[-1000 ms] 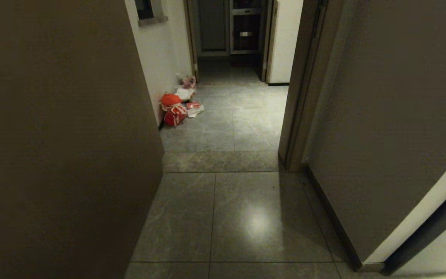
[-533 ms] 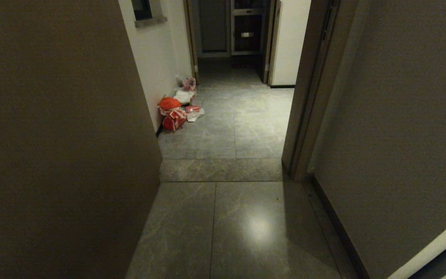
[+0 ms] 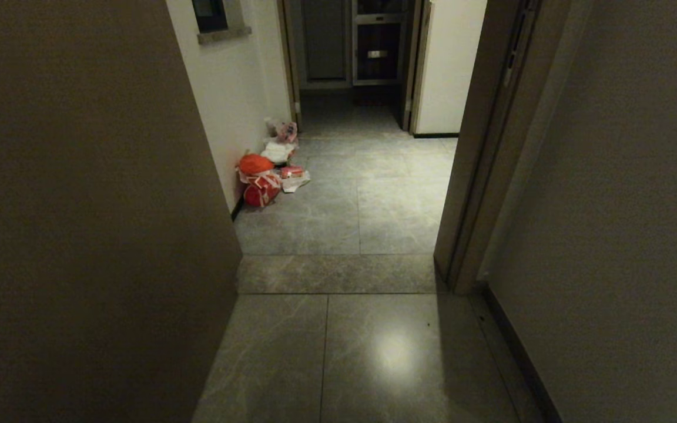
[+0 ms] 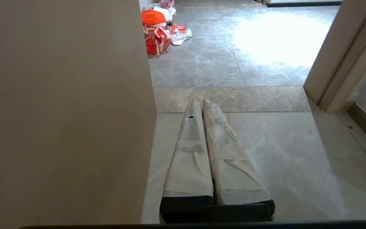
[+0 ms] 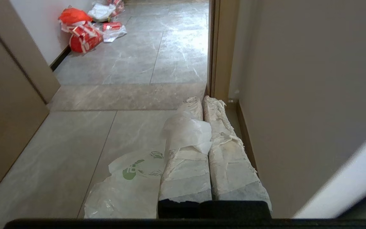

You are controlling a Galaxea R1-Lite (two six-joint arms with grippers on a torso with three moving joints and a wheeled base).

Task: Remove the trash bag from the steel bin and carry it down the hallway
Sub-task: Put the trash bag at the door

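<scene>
Hanging from the right end effector (image 5: pixel 199 99), clamped on its loop, thin translucent whitish trash bag (image 5: pixel 132 184), left end effector (image 4: pixel 202 101) closed, empty, both short of the orange-red bags (image 3: pixel 258 176) on the grey marble-tiled hallway floor (image 3: pixel 338 223).

Probably home: hallway (image 3: pixel 374 200), marble-veined tiles, cream walls, doorways, rubbish bags (image 3: pixel 259 179).

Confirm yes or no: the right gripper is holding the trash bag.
Yes: in the right wrist view the right gripper has its fingers shut on a handle of the trash bag, which hangs beside them.
</scene>
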